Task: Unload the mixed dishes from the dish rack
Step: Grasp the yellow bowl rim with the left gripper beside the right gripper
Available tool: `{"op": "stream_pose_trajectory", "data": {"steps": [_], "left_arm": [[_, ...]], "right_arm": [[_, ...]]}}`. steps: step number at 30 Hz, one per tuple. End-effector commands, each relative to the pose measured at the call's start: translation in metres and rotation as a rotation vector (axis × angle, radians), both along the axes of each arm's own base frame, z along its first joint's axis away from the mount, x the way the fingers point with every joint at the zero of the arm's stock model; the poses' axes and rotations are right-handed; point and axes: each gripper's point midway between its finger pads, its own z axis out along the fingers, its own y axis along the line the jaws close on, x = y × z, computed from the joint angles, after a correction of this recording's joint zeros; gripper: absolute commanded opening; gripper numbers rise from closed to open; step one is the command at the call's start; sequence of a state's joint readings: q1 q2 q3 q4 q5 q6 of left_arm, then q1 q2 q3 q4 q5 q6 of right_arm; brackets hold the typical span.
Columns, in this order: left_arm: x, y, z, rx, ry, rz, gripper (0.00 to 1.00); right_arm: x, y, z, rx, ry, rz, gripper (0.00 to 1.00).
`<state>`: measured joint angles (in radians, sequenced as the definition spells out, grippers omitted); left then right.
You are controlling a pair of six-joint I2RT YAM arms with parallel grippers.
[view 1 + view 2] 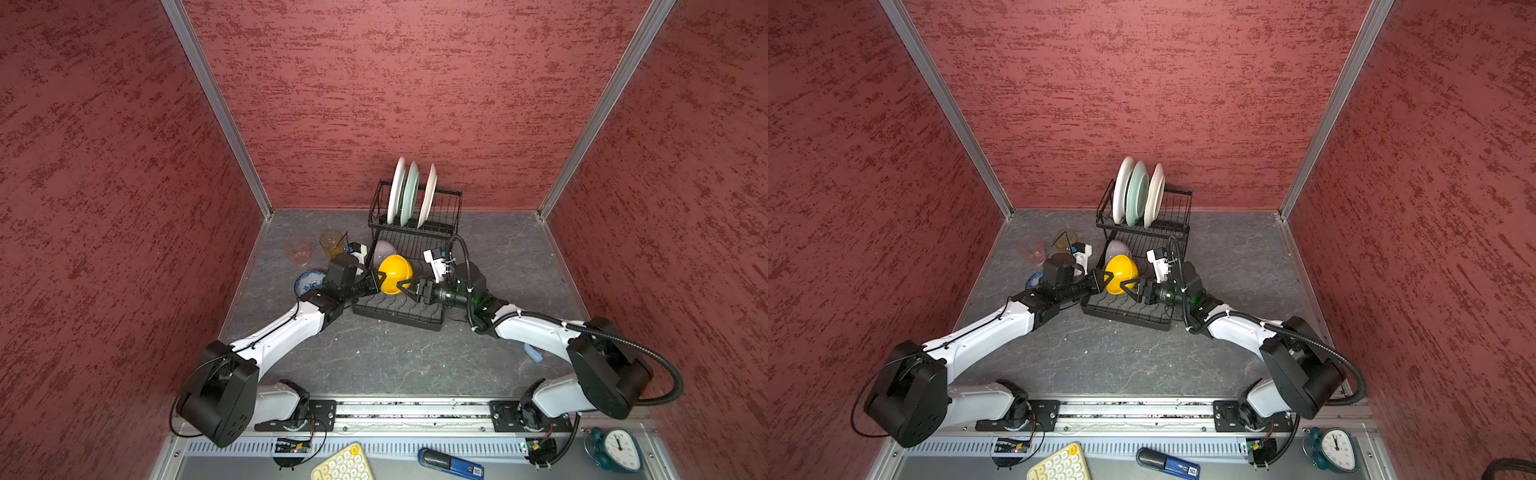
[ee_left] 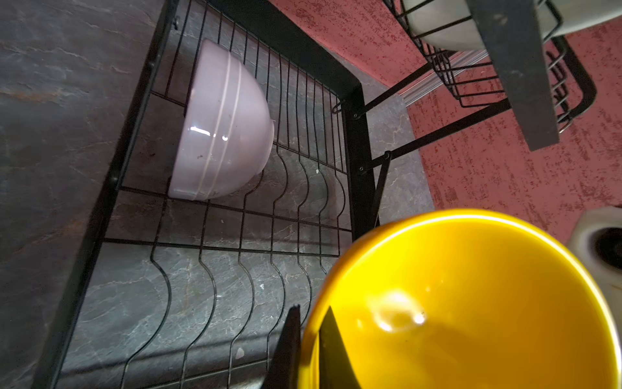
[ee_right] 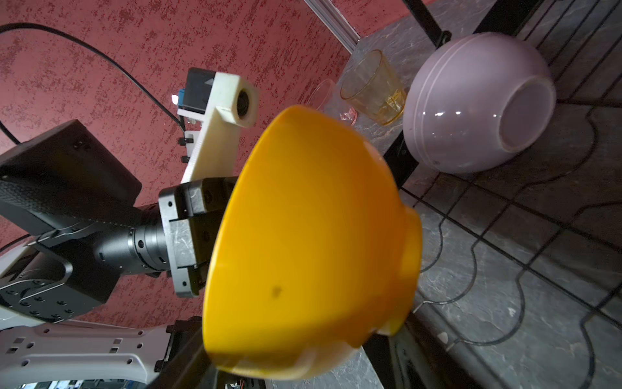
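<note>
Fingers (image 2: 290, 336) of the left gripper (image 1: 380, 277) are clamped on the rim of the yellow bowl (image 1: 395, 272), one outside the wall and one inside, as the left wrist view shows at its lower middle. That bowl sits at the centre of both top views, over the low tray of the dish rack (image 1: 397, 322). Whether it is clear of the wires I cannot tell. On its other side the right gripper (image 1: 404, 291) has its jaws apart, tips just beside the bowl's lower edge, and I can make out no sure contact. By my count the job is under halfway. The amber tumbler (image 1: 331, 244), the pink tumbler (image 1: 297, 249) and the blue-and-white bowl (image 1: 309, 283) stand on the table (image 1: 374, 361) left of the rack, so three are out and a fourth is in hand. Left inside are the lilac bowl (image 2: 222, 124), on its side in the low tray just above the yellow one, and three plates on edge in the raised basket at upper centre: the white plate (image 1: 397, 189), the pale green plate (image 1: 411, 195) and the cream plate (image 1: 430, 195). I see them edge-on, so any pattern is lost to me. The left arm covers part of the blue-and-white bowl. Yellow fills the middle of the right wrist view, so I cannot pick out that gripper's own fingertips there. A small pale blue thing (image 1: 533, 353) under the right arm is too hidden to name.
</note>
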<state>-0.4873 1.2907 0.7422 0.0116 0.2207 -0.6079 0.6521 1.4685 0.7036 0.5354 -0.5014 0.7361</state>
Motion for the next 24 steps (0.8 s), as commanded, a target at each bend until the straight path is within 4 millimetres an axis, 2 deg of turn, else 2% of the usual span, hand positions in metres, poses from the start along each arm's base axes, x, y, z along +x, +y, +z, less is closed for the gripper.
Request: {"op": "stream_pose_trajectory", "data": {"steps": [1,14,24], "left_arm": [[-0.0077,0.0001,-0.0115,0.050,0.012,-0.021,0.00],[-0.0101,-0.0059,-0.0029,0.013,-0.033,-0.055,0.00],[-0.0100,-0.0058,-0.0074,0.016,-0.016,-0.054,0.00]], "right_arm": [[0.0058,0.0044,0.0216,0.053,-0.070,-0.003,0.65],[0.0040,0.0022,0.0195,0.050,-0.063,-0.007,0.66],[0.0045,0.0026,0.0199,0.046,-0.068,-0.006,0.67]]}}
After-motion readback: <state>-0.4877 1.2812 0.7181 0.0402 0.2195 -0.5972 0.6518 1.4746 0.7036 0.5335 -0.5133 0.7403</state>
